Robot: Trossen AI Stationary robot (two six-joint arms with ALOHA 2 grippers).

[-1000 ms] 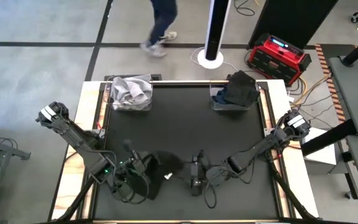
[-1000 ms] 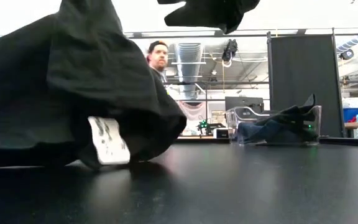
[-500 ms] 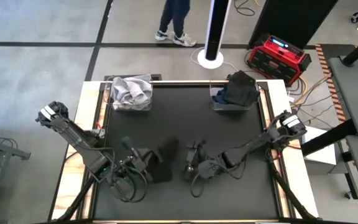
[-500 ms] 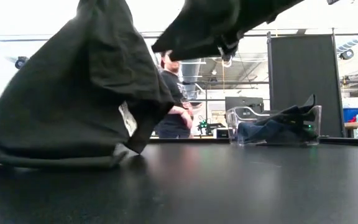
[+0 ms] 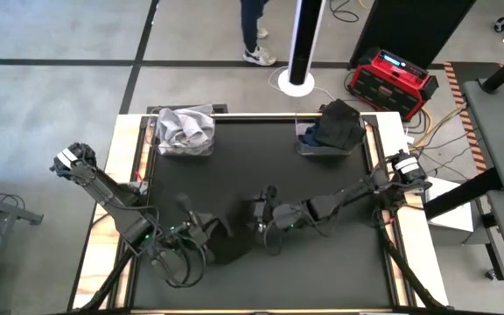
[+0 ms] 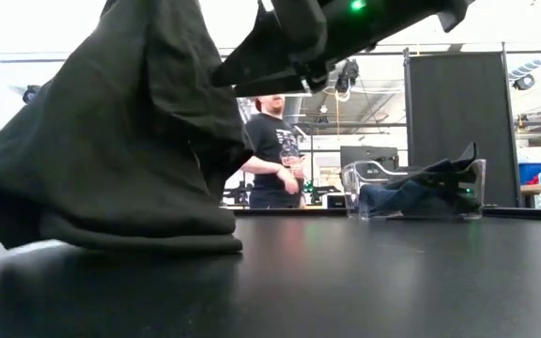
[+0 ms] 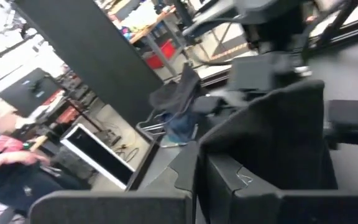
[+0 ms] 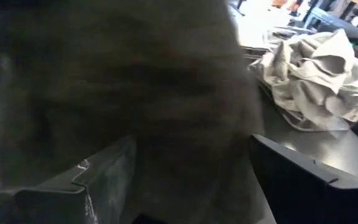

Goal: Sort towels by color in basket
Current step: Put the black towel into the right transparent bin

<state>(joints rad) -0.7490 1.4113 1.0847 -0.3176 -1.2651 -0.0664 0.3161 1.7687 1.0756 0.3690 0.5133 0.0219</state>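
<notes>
Left fingers (image 7: 241, 186): closed on the black towel (image 5: 226, 234), which fills the space between them in the left wrist view and rises as a dark fold ahead of them. In the low view the same towel (image 6: 130, 141) hangs from above in a broad drape, its lower edge bunched on the surface (image 6: 364, 282). In the high view the left gripper (image 5: 201, 229) sits low over the near part of the surface, with the towel spread just beyond it toward the right arm.

Right fingers (image 8: 303, 180): spread apart. The right wrist view shows one finger on either side of dark cloth that fills the gap between them; whether the pads touch the cloth cannot be told. In the high view the right gripper (image 5: 261, 213) lies just beside the towel's far edge, facing the left gripper, with the towel between the two. In the low view the right arm (image 6: 346, 23) reaches in from above, its tip at the top of the draped cloth.

Farther from the fingers, at the back of the surface: a clear bin (image 5: 185, 144) holding white and light grey towels (image 5: 184, 127) on the left arm's side, also seen past the right fingers (image 8: 319, 78). A second clear bin (image 5: 326, 144) holding dark towels (image 5: 335, 122) stands on the right arm's side, well apart from both grippers.

Beyond the surface, a person (image 6: 272, 155) stands in the room.
</notes>
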